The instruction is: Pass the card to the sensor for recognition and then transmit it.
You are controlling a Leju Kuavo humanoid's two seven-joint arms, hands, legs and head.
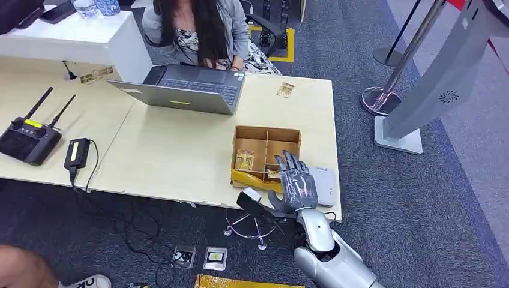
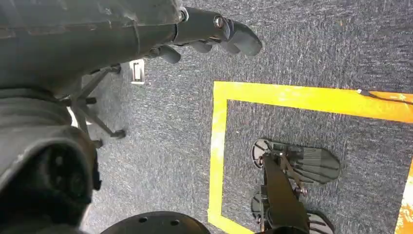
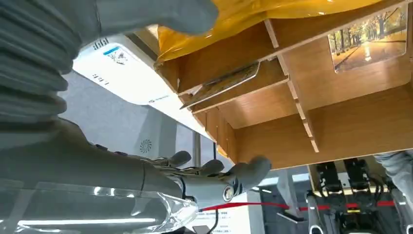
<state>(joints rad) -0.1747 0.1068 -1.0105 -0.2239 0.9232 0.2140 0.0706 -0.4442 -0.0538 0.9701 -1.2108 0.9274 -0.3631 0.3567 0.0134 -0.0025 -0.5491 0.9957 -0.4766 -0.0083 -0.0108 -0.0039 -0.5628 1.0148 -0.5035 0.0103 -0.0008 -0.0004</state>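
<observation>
Over the wooden box (image 1: 266,144), right hand (image 1: 297,183) spread, hiding part of sensor (image 1: 324,186)

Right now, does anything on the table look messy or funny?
Yes. One card lies loose on the table near the laptop, away from the wooden box that holds other cards.
</observation>
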